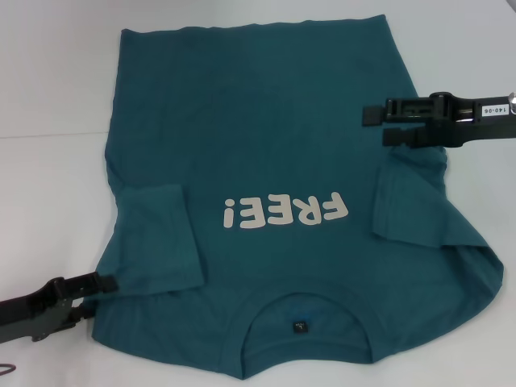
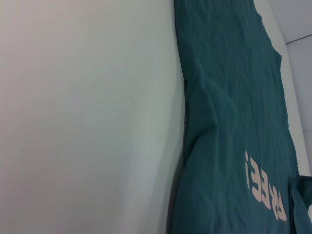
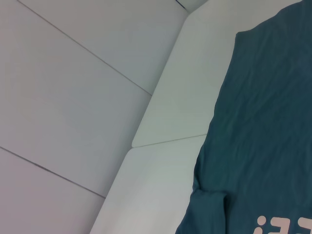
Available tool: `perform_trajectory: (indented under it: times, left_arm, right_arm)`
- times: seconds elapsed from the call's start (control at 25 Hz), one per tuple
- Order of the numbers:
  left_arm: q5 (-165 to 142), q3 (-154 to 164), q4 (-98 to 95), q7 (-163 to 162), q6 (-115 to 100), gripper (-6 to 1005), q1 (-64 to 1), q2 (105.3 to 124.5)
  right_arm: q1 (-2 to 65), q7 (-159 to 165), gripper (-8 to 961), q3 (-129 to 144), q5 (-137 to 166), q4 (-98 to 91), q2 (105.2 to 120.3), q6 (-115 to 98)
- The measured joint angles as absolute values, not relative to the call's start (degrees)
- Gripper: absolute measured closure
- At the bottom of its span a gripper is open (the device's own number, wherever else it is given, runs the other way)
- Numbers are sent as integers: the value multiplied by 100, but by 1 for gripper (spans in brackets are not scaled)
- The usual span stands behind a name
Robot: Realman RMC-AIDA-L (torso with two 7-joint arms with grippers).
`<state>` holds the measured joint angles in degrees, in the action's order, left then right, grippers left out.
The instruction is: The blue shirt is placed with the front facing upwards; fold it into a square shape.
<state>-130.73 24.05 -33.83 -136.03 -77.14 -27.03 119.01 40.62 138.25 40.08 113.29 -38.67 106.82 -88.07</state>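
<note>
The blue shirt lies flat on the white table, front up, with its cream "FREE!" lettering and its collar toward me. Both short sleeves are folded inward over the chest. My left gripper is low at the near left, its tip touching the shirt's edge beside the folded left sleeve. My right gripper hovers open over the shirt's right edge, just beyond the folded right sleeve, with nothing between its fingers. The left wrist view shows the shirt and the right wrist view shows the shirt.
The white table extends bare to the left of the shirt and along its far hem. In the right wrist view the table's edge meets a grey panelled floor.
</note>
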Motion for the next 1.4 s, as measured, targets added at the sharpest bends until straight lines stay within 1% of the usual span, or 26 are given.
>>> perform_trajectory:
  times: [0.68, 1.0, 1.4]
  left_arm:
    - [-13039, 2609, -3423, -13786, -7579, 311, -2779, 11888]
    - [-13008, 2453, -3594, -13809, -7521, 312, -2698, 11909]
    - [-12988, 2450, -3559, -13738, -7331, 311, -2760, 11935]
  right_arm:
    - [4055, 13825, 24, 3993, 11329, -3867, 10688, -8807]
    - [4027, 13825, 25, 3962, 11329, -3867, 10684, -8806]
    - [4037, 13825, 25, 3955, 11329, -3867, 10690, -8814]
